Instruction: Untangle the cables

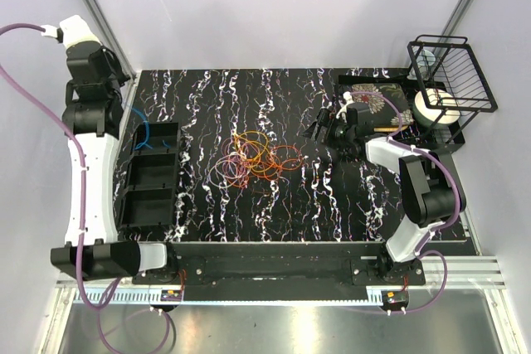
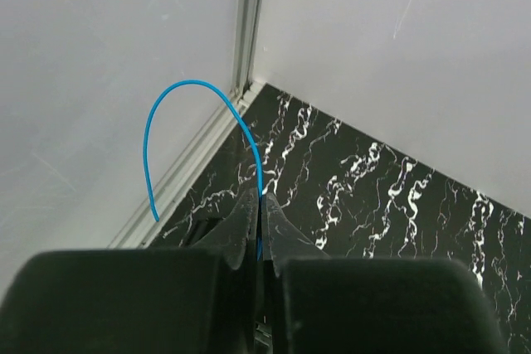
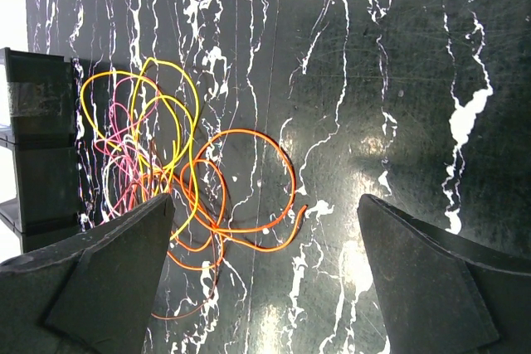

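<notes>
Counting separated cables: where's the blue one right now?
The blue cable is pinched in the shut left gripper, far-left table corner, above the black tray.

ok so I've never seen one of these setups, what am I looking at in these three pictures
Two robot arms are bolted at the near edge of a black marbled table. One picture looks down from above; the other two come from cameras on each wrist. The left gripper is pinched shut on a blue cable, above a black compartment tray. The right gripper hangs open, holding nothing, and looks toward a tangle of orange, yellow and pink cables mid-table. At the far right stand a black wire basket and a white roll.
</notes>
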Action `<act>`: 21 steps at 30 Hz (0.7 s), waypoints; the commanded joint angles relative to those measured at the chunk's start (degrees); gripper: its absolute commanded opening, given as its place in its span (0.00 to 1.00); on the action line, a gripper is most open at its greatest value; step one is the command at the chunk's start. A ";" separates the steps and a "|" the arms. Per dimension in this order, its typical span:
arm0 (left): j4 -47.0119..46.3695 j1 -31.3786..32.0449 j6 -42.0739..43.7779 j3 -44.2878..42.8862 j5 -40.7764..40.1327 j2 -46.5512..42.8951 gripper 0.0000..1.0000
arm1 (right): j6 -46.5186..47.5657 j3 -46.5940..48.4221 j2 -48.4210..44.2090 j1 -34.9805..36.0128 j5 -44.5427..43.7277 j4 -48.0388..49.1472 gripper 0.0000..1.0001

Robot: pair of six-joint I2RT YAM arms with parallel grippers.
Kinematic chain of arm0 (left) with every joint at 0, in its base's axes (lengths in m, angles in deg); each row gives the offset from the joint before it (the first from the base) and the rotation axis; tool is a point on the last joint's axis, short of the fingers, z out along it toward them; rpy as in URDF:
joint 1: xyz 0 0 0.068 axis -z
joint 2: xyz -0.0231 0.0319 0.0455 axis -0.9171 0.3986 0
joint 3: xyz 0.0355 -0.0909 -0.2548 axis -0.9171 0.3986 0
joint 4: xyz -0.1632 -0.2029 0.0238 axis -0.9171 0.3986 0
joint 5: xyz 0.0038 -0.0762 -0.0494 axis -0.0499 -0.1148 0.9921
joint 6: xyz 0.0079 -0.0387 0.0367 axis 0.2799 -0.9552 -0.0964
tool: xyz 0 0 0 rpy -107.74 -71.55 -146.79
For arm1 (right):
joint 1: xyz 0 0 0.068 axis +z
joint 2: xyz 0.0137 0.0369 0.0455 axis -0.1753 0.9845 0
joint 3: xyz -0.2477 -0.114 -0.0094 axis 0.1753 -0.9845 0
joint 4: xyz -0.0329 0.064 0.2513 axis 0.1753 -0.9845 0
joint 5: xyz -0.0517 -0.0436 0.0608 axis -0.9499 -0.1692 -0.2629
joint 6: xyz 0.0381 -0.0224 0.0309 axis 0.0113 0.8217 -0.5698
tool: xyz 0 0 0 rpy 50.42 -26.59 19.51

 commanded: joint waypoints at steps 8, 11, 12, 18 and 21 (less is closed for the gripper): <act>-8.15 -0.68 -3.03 4.98 7.62 1.25 0.00 | -0.15 3.24 1.45 0.35 1.62 -0.56 0.98; -8.23 -0.76 -2.94 7.35 5.17 0.91 0.00 | -0.15 3.50 1.72 0.35 1.80 -0.82 0.98; -8.32 -0.76 -3.11 8.31 3.07 0.73 0.00 | -0.24 3.50 1.80 0.26 1.89 -0.91 0.98; -12.45 -0.76 -3.64 16.40 -5.46 -0.33 0.00 | -0.41 3.85 2.51 0.35 2.42 -1.00 0.98; -12.45 -0.85 -3.99 16.32 -6.96 1.69 0.00 | -0.41 4.03 2.60 0.35 2.59 -1.08 0.98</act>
